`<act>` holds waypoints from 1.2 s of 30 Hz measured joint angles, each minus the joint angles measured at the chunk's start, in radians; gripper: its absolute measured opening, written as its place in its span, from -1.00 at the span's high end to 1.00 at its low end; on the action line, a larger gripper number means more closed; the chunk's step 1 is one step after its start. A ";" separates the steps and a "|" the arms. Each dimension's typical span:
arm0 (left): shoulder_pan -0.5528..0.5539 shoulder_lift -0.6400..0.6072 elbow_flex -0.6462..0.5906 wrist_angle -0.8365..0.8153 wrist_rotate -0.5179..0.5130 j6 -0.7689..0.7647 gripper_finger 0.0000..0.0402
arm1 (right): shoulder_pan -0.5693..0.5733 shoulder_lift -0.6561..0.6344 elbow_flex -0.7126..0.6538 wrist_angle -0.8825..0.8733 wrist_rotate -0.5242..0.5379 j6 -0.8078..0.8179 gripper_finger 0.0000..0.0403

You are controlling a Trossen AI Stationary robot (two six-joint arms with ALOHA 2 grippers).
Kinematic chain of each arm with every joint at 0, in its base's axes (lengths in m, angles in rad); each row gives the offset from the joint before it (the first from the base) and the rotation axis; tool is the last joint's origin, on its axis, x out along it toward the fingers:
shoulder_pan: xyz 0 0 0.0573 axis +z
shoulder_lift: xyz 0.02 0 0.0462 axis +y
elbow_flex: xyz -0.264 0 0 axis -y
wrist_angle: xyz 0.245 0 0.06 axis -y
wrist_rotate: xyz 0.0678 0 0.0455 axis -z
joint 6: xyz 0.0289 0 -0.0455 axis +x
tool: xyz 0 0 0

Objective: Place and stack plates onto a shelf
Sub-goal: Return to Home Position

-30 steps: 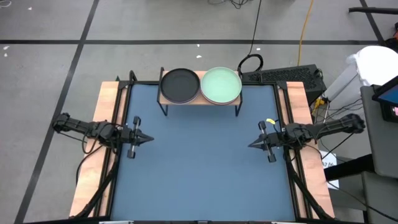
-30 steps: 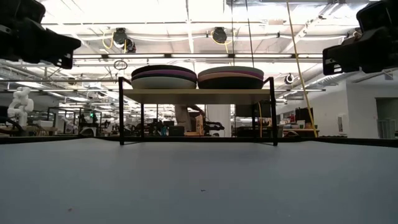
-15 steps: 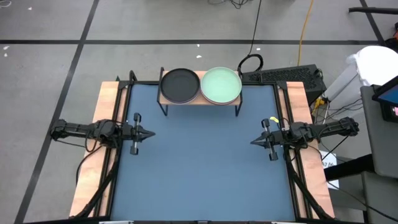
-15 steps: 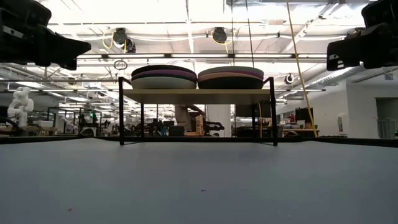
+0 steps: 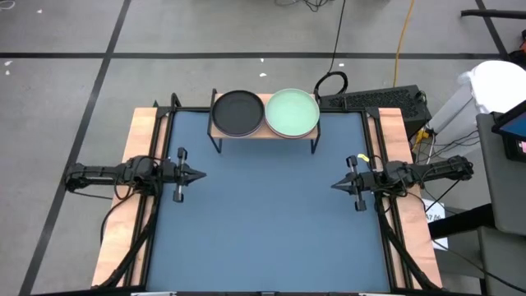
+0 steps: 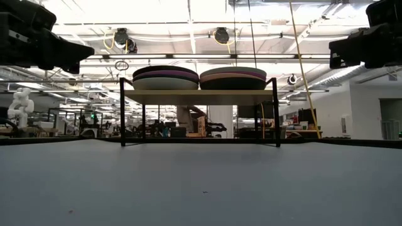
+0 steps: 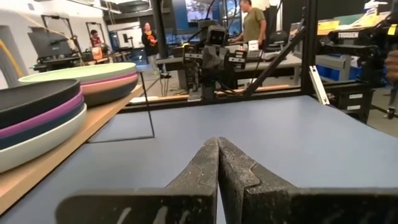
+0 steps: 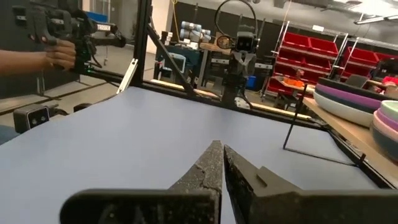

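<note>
The round matte plates sit in two neat stacks side by side on the small light-wood shelf with thin black legs (image 6: 200, 96) at the table's far edge, one stack topped by a dark charcoal plate (image 5: 238, 113), the other by a mint green plate (image 5: 292, 113). No plate lies on the large blue-grey tabletop (image 5: 271, 230), so only the retreat looks left. The left gripper (image 5: 196, 175) and right gripper (image 5: 335, 187) hover at opposite table sides, well apart from the shelf, each with its jaws pressed together. Draw both arms back level and outward, never toward the stacks.
</note>
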 joint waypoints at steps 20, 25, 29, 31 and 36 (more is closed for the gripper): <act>0.001 0.000 -0.002 0.040 0.000 -0.052 1.00 | -0.155 -0.028 -0.006 -0.002 -0.136 -0.012 1.00; 0.001 0.000 -0.002 0.020 -0.001 -0.053 1.00 | -0.169 -0.022 -0.006 0.002 -0.158 -0.023 1.00; 0.001 0.000 -0.002 0.013 0.000 -0.064 1.00 | -0.169 -0.012 -0.006 0.002 -0.157 -0.026 1.00; 0.001 0.000 -0.002 0.012 0.000 -0.064 1.00 | -0.169 -0.007 -0.006 0.002 -0.150 -0.026 1.00; 0.001 0.000 -0.001 0.004 0.000 -0.064 1.00 | -0.169 -0.003 -0.006 0.002 -0.080 0.030 1.00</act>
